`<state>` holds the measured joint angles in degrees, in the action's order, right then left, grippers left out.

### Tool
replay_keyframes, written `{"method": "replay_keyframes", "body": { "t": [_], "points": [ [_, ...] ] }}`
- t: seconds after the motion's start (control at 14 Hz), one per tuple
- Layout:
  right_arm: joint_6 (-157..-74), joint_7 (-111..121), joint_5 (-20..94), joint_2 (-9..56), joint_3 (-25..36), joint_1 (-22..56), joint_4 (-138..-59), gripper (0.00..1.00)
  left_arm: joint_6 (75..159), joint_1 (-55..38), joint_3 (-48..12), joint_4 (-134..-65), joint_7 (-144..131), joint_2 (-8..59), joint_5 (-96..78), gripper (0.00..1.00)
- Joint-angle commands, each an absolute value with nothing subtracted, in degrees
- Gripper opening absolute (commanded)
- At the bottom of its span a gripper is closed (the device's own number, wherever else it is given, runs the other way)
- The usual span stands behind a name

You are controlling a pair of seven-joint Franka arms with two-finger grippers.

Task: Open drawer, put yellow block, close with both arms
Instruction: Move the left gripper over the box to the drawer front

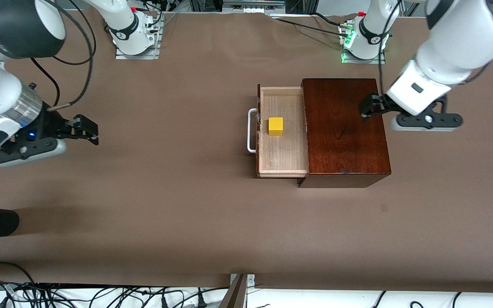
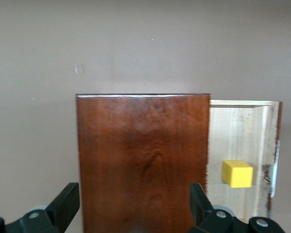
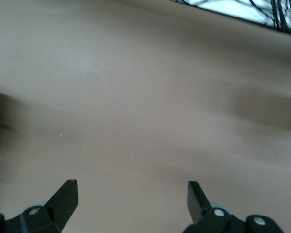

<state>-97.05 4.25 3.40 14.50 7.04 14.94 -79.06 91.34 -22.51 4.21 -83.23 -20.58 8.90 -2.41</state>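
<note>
block (image 1: 275,126) in drawer (image 1: 283,156) (pulled out)

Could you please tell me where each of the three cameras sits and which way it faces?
Front view: high across the table, facing the robots; shows both arms, the open left gripper over the box, the open right gripper over bare table at its own end.
Left wrist view: on the left wrist, looking along its fingers at the box and the open drawer.
Right wrist view: on the right wrist, looking past its fingers at bare table, with the table's edge and cables at the top right.
Shared: front and left wrist views both show the block in the drawer.
</note>
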Motion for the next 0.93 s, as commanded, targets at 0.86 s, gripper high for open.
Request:
{"method": "replay_keyframes", "body": {
  "t": [0.86],
  "points": [
    [-96.6,-0.4,-0.1,1.9,8.2,6.2,-93.3,1.00,90.8,-52.5,4.8,-66.7,-81.0,31.7,-2.8,1.00]
  ]
}}
